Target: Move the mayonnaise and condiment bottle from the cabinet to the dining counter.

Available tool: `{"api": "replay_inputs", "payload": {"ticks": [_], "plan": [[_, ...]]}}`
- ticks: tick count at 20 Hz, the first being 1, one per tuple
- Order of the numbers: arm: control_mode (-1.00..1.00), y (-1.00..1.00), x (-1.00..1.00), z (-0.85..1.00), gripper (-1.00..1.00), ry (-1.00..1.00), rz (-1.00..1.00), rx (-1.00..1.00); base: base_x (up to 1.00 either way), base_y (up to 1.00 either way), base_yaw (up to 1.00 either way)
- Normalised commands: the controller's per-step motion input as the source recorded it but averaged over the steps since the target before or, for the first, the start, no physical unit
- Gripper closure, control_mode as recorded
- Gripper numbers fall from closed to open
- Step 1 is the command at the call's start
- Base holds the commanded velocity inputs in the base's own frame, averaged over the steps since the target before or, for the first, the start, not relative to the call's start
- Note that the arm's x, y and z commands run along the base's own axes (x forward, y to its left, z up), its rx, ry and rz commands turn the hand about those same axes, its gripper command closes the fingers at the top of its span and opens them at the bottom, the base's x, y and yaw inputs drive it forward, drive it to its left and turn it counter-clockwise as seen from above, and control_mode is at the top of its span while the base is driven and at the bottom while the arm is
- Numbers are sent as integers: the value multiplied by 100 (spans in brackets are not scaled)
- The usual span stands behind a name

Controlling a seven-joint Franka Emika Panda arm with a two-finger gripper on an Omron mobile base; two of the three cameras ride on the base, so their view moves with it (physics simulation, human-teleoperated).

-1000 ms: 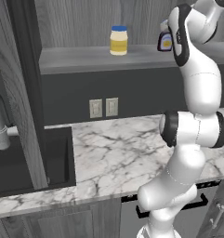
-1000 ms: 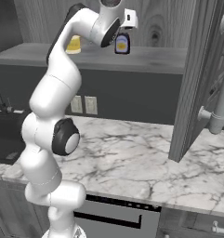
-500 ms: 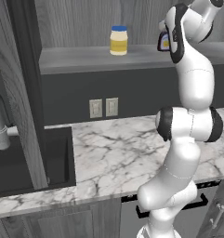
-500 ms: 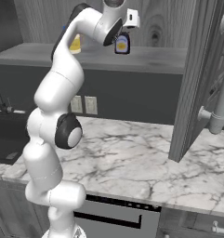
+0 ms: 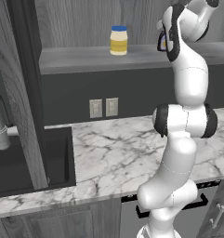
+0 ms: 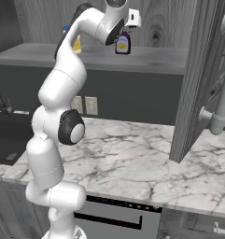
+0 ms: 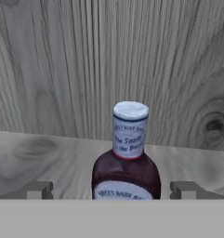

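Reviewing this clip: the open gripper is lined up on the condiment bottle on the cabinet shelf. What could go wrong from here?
1. The gripper is open with its fingertips either side of the condiment bottle; pushing further in could tip the narrow bottle before the jaws close.
2. The fingertips sit low beside the wide body; closing off-centre might let the rounded bottle slip.
3. The mayonnaise stands further along the cabinet shelf; a wide swing on withdrawal may knock it.

White, round and smooth all over, like fat tubes joined end to end. Dark black rings and caps at the joints. Small white box stuck near the top end. Two little grey fingers (image 7: pixel 39 189), flat and square at the tips.
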Motion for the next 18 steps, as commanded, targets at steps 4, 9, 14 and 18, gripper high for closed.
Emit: {"api": "replay_inputs", "payload": {"ticks": [4, 9, 14, 18], "plan": [[-100, -4, 13, 0, -100, 0, 0, 0, 0, 0, 0], [-100, -8, 15, 0, -100, 0, 0, 0, 0, 0, 0], [-100, -5, 18, 0, -100, 0, 0, 1, 0, 0, 0], [-100, 0, 25, 0, -100, 0, 0, 3, 0, 0, 0]]}}
